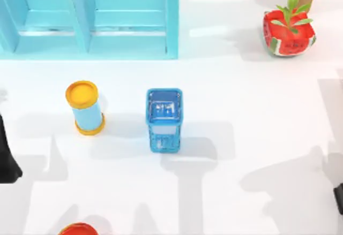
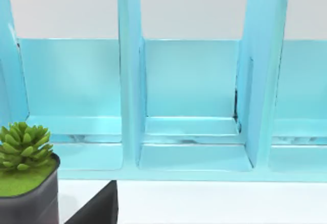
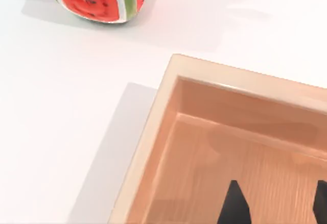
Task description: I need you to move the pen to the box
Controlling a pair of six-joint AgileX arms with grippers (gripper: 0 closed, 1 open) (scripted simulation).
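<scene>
Wood lies under the right gripper (image 3: 276, 207): in its wrist view the two dark fingertips (image 3: 233, 203) are spread wide with nothing between them, hanging over the floor of the box (image 3: 153, 132), whose pale rim runs beside a bare stretch of table (image 1: 252, 112). From above, this gripper is a dark sliver at the table's right edge. The left arm (image 1: 7, 157) is parked at the left edge; its wrist camera faces a cyan shelf (image 2: 130, 81) with a potted succulent (image 2: 23, 147) close by. Where the pen is I cannot tell for sure. The likeliest place is the blue holder (image 1: 164, 120), which stands upright near the middle of the table, a little left of centre, beside a yellow-capped tube (image 1: 84, 108); its inside is glare and pale reflection, and no black cap or grey barrel can be picked out. If the pen is in there, its long axis would be upright, so it would have to be lifted straight up out of the mouth and not approached from the side. The holder lies well apart from the right gripper, towards the table's left, and roughly midway between the two arms, slightly nearer the left one. Since the box is on the right, under the right gripper, my judgement is that this arm must first travel left to the holder and then carry the pen across. A watermelon pot (image 1: 288, 31) stands at the far right, clear of that path.
</scene>
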